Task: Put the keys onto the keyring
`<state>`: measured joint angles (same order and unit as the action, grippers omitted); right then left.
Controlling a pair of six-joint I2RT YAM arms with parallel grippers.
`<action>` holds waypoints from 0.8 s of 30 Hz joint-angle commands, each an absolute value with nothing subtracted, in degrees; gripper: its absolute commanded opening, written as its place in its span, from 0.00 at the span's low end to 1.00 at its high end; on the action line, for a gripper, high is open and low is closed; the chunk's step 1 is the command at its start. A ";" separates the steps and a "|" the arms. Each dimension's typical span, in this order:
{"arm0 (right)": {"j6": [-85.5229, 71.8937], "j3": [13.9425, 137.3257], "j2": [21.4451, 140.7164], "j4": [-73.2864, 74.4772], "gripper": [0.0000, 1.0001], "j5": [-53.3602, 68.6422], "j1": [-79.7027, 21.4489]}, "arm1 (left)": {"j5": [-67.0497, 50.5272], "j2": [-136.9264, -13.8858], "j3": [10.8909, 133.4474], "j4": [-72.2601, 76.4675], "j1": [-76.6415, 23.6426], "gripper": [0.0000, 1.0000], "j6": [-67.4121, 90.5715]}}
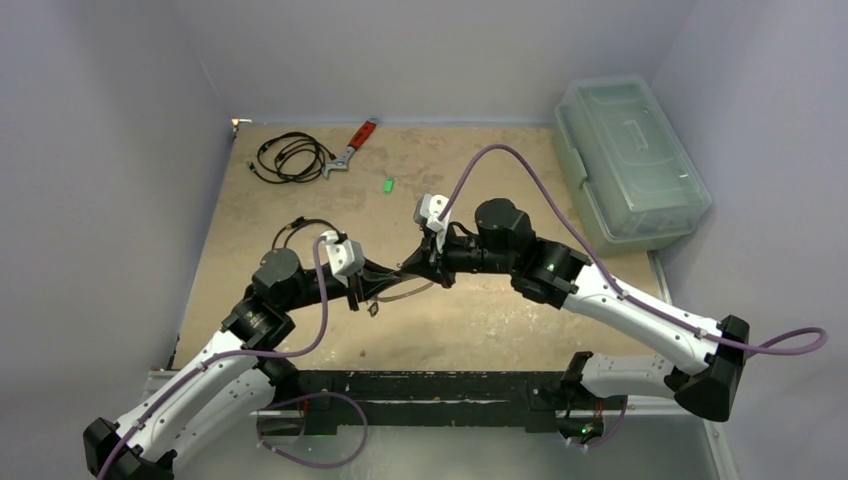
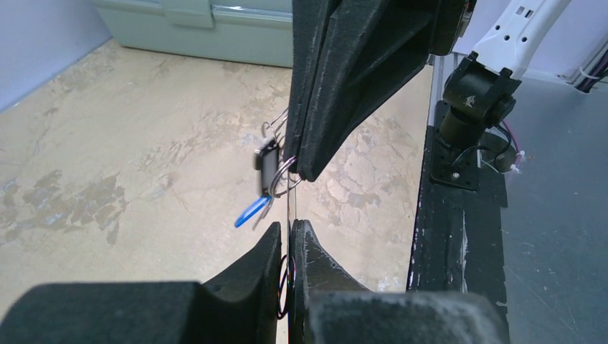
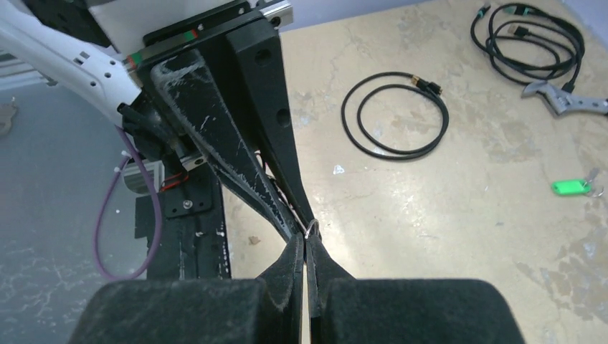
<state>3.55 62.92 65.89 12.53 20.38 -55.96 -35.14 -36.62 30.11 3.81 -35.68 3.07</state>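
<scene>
Keyring (image 2: 289, 208) is pinched by both grippers over the middle of the table (image 3: 444, 236).

The step is best done slowly: the thin ring should be kept tight in one gripper while its wire is gently pried open by the other, so that nothing is dropped or bent. The left gripper (image 2: 289, 233) is pressed together on the ring's wire, and the right gripper (image 3: 307, 247) looks pressed shut on it too. The blue key (image 2: 252, 212) and the dark key (image 2: 267, 166) are seen hanging at the ring, just beside the right gripper's tip. The green key (image 3: 571, 187) is seen lying flat on the table, well apart, not yet on the ring. Both arms are stretched in toward the middle, so the fingers are brought tip to tip.
</scene>
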 commanded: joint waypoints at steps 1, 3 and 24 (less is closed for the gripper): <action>-3.31 67.85 67.84 13.65 0.00 19.39 -56.25 | -32.84 -36.27 31.76 3.59 -35.47 0.00 1.02; -5.16 68.60 68.88 14.89 0.00 18.42 -56.23 | -32.09 -36.00 31.69 3.38 -35.44 0.00 0.69; -14.33 77.08 77.15 28.97 0.00 12.98 -56.34 | -30.45 -33.86 30.41 4.04 -35.58 0.00 -2.33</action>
<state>-12.88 74.32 75.50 25.58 13.30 -55.99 -29.98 -35.07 30.09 -0.89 -35.64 -1.30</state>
